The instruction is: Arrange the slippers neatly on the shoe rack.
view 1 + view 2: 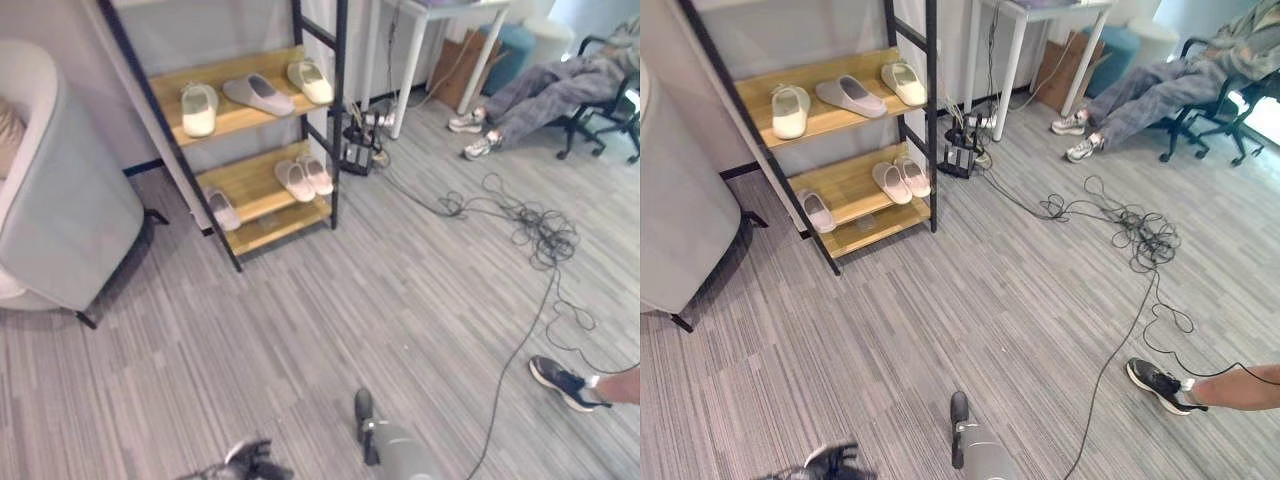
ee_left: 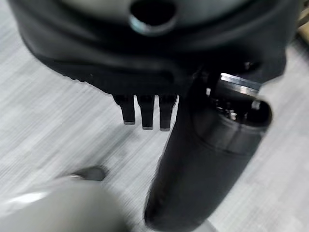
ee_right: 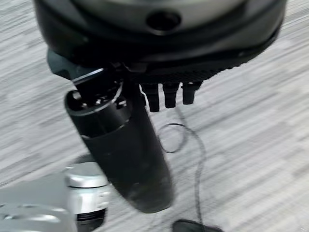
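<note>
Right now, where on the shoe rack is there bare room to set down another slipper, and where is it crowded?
On the lower shelf, bare wood lies between the single pale slipper at its left and the pink pair at its right. The upper shelf is crowded: white slipper, grey slipper and cream slipper leave only narrow gaps.

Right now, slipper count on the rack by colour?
Cream-white slippers on the top wooden shelf: 2
Grey slipper on the top shelf: 1
Pale pink slippers on the lower wooden shelf: 3
Total: 6

Six pale slippers [image 1: 259, 94] lie on wooden shoe rack [image 1: 262, 190].
</note>
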Available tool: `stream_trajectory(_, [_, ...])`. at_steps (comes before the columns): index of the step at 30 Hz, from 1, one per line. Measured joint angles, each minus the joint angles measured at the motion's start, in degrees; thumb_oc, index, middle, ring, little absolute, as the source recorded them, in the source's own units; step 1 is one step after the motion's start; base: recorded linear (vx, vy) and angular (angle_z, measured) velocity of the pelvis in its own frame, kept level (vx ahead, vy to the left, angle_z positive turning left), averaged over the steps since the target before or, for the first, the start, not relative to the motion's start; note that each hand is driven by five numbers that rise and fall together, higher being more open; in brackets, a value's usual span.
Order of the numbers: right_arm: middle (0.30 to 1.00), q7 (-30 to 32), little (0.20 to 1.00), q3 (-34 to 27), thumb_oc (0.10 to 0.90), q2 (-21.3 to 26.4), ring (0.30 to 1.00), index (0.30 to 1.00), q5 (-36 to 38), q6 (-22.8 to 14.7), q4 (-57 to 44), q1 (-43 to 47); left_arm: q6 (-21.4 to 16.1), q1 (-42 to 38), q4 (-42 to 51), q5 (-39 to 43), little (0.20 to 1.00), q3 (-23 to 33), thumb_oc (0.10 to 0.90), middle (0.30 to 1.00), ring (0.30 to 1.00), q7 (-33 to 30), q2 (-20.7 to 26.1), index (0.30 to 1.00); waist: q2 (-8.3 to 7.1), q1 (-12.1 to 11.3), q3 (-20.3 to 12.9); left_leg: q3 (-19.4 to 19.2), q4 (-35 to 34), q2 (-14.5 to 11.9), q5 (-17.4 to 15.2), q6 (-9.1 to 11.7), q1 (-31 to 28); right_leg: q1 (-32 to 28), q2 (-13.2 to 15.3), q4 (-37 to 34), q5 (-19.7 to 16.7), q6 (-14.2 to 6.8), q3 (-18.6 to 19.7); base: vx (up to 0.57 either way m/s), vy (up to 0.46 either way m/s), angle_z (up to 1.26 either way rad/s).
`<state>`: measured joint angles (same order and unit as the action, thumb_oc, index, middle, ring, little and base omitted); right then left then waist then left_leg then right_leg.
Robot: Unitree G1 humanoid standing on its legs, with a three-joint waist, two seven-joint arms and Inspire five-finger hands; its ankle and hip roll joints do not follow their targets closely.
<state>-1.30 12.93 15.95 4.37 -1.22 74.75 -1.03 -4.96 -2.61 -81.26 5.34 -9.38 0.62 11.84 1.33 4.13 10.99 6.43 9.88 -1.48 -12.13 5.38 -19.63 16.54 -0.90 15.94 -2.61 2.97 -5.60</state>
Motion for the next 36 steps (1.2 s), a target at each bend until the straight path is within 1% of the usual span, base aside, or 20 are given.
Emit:
stream_trajectory(2, [0.9, -0.05, 0.9, 0.91, 0.8, 0.32, 0.9, 0.9, -1.22, -0.85, -1.01, 0.95, -0.03, 0.13, 0.28, -0.17, 0.9, 0.78, 0.8, 0.9, 0.9, -0.15, 0.7, 0.9, -0.45, -1.38, -0.1, 0.78, 4.06, 0.46, 0.83, -0.31, 2.35, -1.77, -0.29, 0.56, 2.34, 1.45, 1.03, 0.47, -0.454, -0.04])
stream_trajectory(4, [0.9, -0.16, 0.9, 1.0, 0.8, 0.69, 0.9, 0.9, -2.09, -0.8, -2.76, 2.39, -0.09, 0.38, 0.3, 0.21, 0.9, 3.32, 0.8, 0.9, 0.9, -0.12, 0.81, 0.9, -0.33, -1.76, -0.16, -0.35, 20.23, -0.04, 7.32, 1.56, 8.98, -5.36, -1.92, -0.59, 4.41, 2.72, 0.6, 0.24, -0.436, 0.01])
stream_trajectory(5, [0.9, 0.12, 0.9, 2.18, 0.8, 0.65, 0.9, 0.9, -2.03, -1.42, -3.66, 2.52, 0.36, -1.12, 0.66, 1.03, 0.9, 3.25, 0.8, 0.9, 0.9, -0.23, 1.38, 0.9, -1.9, -1.98, 0.3, -3.27, 37.29, -1.2, 17.32, 1.03, 18.63, -7.77, -1.16, -2.05, 4.83, 3.52, -0.61, 0.23, -0.44, 0.13])
stream_trajectory(6, [0.9, 0.07, 0.9, 2.24, 0.8, -0.28, 0.9, 0.9, -2.01, -1.23, -3.19, 3.36, 0.63, -1.52, 2.72, 1.28, 0.9, 2.33, 0.8, 0.9, 0.9, -0.18, 3.29, 0.9, -4.25, -3.29, 0.73, -8.61, 47.12, -4.64, 13.99, -5.21, 27.07, -10.59, -1.42, -3.28, 5.78, 4.84, -0.47, 0.34, -0.486, 0.2])
stream_trajectory(8, [0.9, 0.83, 0.9, 4.56, 0.8, -0.58, 0.9, 0.9, -2.03, -1.1, -3.08, 4.02, 1.0, -3.47, 3.82, 1.3, 0.9, 1.45, 0.8, 0.9, 0.9, -0.42, 5.4, 0.9, -6.77, -4.51, 1.7, -10.94, 50.25, -6.64, 11.11, -6.55, 36.44, -14.48, -1.16, -5.15, 9.18, 6.86, -1.16, 0.38, -0.234, 0.28])
stream_trajectory(11, [0.9, 1.1, 0.9, 6.61, 0.8, 0.1, 0.9, 0.9, -2.1, -0.3, -2.95, 4.81, 0.8, -4.19, 6.97, 1.43, 0.9, -0.32, 0.8, 0.9, 0.9, -0.32, 6.33, 0.9, -7.06, -5.88, 4.36, -13.34, 37.13, -4.26, 8.25, -5.79, 44.03, -19.08, -0.98, -6.97, 11.69, 5.59, -2.78, 0.48, -0.04, 0.38])
stream_trajectory(14, [0.9, 1.11, 0.9, 7.41, 0.8, 0.95, 0.9, 0.9, -2.2, -0.53, -2.77, 3.61, 0.9, -2.52, 6.1, 2.96, 0.9, -0.43, 0.8, 0.9, 0.9, -0.03, 4.0, 0.9, -5.25, -5.92, 4.42, -18.3, 10.64, -0.78, 9.58, -5.11, 41.89, -23.82, -1.6, -10.12, 13.16, 3.84, -4.27, 0.4, 0.021, 0.17])
stream_trajectory(16, [0.9, 1.13, 0.9, 7.55, 0.8, 0.91, 0.9, 0.9, -2.93, -0.78, -2.52, 3.12, 1.01, -2.33, 5.15, 3.41, 0.9, 0.18, 0.8, 0.9, 0.9, -0.17, 2.72, 0.9, -4.32, -6.42, 4.35, -21.27, 2.71, -0.2, 11.08, -5.07, 41.2, -26.49, -2.29, -12.09, 13.59, 2.85, -4.51, 0.37, 0.043, 0.22])
stream_trajectory(18, [0.9, 0.85, 0.9, 7.57, 0.8, -0.75, 0.9, 0.9, -4.33, -0.24, -0.83, 3.08, 1.08, -1.27, 3.57, 3.48, 0.9, 1.47, 0.8, 0.9, 0.9, -0.02, 2.74, 0.9, -5.29, -7.68, 4.06, -28.21, -3.17, -0.34, 14.04, -5.29, 38.17, -33.29, -2.4, -17.48, 15.32, 0.68, -4.13, 0.52, 0.112, 0.06])
stream_trajectory(19, [0.9, 0.83, 0.9, 7.56, 0.8, -1.38, 0.9, 0.9, -4.41, -0.03, -0.16, 3.27, 1.43, 0.58, 3.46, 3.44, 0.9, 2.32, 0.8, 0.9, 0.9, 0.11, 2.76, 0.9, -5.98, -7.53, 4.04, -30.62, -4.38, 0.06, 19.49, -15.5, 33.48, -35.74, -1.26, -15.14, 16.06, -2.3, -4.19, 0.72, 0.203, -0.11])
stream_trajectory(21, [0.9, 1.07, 0.9, 7.53, 0.8, -3.11, 0.9, 0.9, -5.08, -1.38, 0.46, 2.83, 1.71, 2.29, 2.04, 3.47, 0.9, 6.53, 0.8, 0.9, 0.9, 0.01, 3.01, 0.9, -7.89, -7.36, 1.79, -29.7, -5.55, 3.09, 15.05, -15.92, 27.2, -33.88, 2.54, -0.84, 16.76, -7.14, -4.28, 0.6, 0.235, 0.1])
stream_trajectory(23, [0.9, 1.11, 0.9, 7.13, 0.8, -2.96, 0.9, 0.9, -5.96, -1.31, 0.17, 2.2, 1.99, 2.1, 1.75, 4.01, 0.9, 7.26, 0.8, 0.9, 0.9, 0.0, 3.46, 0.9, -8.53, -8.1, -0.25, -28.74, -5.82, 4.45, 12.97, -15.75, 25.77, -29.7, 3.61, 7.38, 17.99, -9.16, -3.93, 0.3, 0.195, 0.29])
stream_trajectory(24, [0.9, 0.77, 0.9, 6.34, 0.8, -2.55, 0.9, 0.9, -6.42, -0.96, -0.19, 2.48, 2.05, 1.37, 2.89, 5.52, 0.9, 7.33, 0.8, 0.9, 0.9, 0.0, 3.49, 0.9, -8.58, -8.97, -0.29, -28.28, -6.25, 5.46, 11.51, -16.32, 23.06, -23.62, 6.04, 20.27, 14.9, -13.67, -3.86, 0.36, 0.207, 0.19])
stream_trajectory(26, [0.9, 0.73, 0.9, 6.29, 0.8, -1.92, 0.9, 0.9, -6.43, -0.84, -0.81, 2.44, 2.08, 1.57, 3.25, 5.63, 0.9, 7.18, 0.8, 0.9, 0.9, 0.0, 3.3, 0.9, -8.12, -8.88, -0.61, -27.43, -6.23, 6.2, 9.43, -16.68, 20.28, -18.71, 8.54, 32.55, 13.01, -16.36, -4.34, 0.32, 0.149, 0.2])
stream_trajectory(27, [0.9, 0.76, 0.9, 6.3, 0.8, -1.77, 0.9, 0.9, -6.44, -0.8, -0.93, 2.32, 2.17, 1.02, 3.25, 5.63, 0.9, 6.41, 0.8, 0.9, 0.9, -0.07, 3.06, 0.9, -7.43, -8.4, -0.42, -25.61, -6.26, 6.81, 8.04, -16.74, 19.03, -16.95, 9.1, 35.54, 12.79, -15.88, -4.22, 0.18, 0.02, 0.72])
stream_trajectory(28, [0.9, 1.1, 0.9, 6.74, 0.8, -1.38, 0.9, 0.9, -6.43, -0.66, -0.98, 1.77, 2.46, 1.27, 3.21, 5.54, 0.9, 3.76, 0.8, 0.9, 0.9, -0.04, 2.9, 0.9, -5.98, -6.61, -0.9, -22.92, -6.45, 6.62, 8.26, -16.63, 17.03, -13.86, 9.72, 37.13, 14.96, -10.57, -5.02, 0.24, -0.041, 0.96])
stream_trajectory(30, [0.9, 1.22, 0.9, 7.23, 0.8, -0.67, 0.9, 0.9, -6.46, -0.33, -3.23, 1.01, 2.15, -0.76, 5.6, 5.7, 0.9, 1.12, 0.8, 0.9, 0.9, -0.14, 2.68, 0.9, -3.85, -5.29, -1.38, -17.7, -8.12, 6.58, 7.94, -15.99, 14.98, -6.21, 9.4, 25.33, 16.45, -7.84, -3.79, 0.32, -0.104, 1.25])
stream_trajectory(33, [0.9, 0.97, 0.9, 9.43, 0.8, -0.79, 0.9, 0.9, -6.48, -0.39, -3.69, 0.9, 1.56, -2.7, 5.76, 5.67, 0.9, -0.04, 0.8, 0.9, 0.9, 0.0, 2.17, 0.9, -3.28, -3.76, -1.03, -12.79, -7.5, 6.88, 7.6, -14.59, 14.23, -2.73, 7.98, 12.51, 15.24, -7.6, 0.43, 0.2, -0.15, 1.17])
stream_trajectory(34, [0.9, 0.73, 0.9, 9.18, 0.8, -1.64, 0.9, 0.9, -6.44, -0.39, -3.49, 0.9, 1.11, -3.23, 5.39, 5.66, 0.9, -0.03, 0.8, 0.9, 0.9, -0.22, 1.93, 0.9, -3.13, -2.85, -0.92, -10.49, -7.27, 6.74, 7.16, -13.81, 13.8, -2.38, 5.4, 7.25, 13.78, -8.31, 6.36, 0.08, -0.097, 0.96])
stream_trajectory(36, [0.9, 0.56, 0.9, 8.85, 0.8, -2.82, 0.9, 0.9, -6.44, -0.31, -2.72, 1.06, 0.84, -3.0, 5.31, 5.66, 0.9, -0.23, 0.8, 0.9, 0.9, -0.27, 1.86, 0.9, -3.85, -2.88, -0.92, -10.19, -7.15, 7.11, 6.52, -12.72, 12.45, -1.91, 4.72, 2.14, 8.04, -6.86, 9.41, 0.09, -0.18, 0.74])
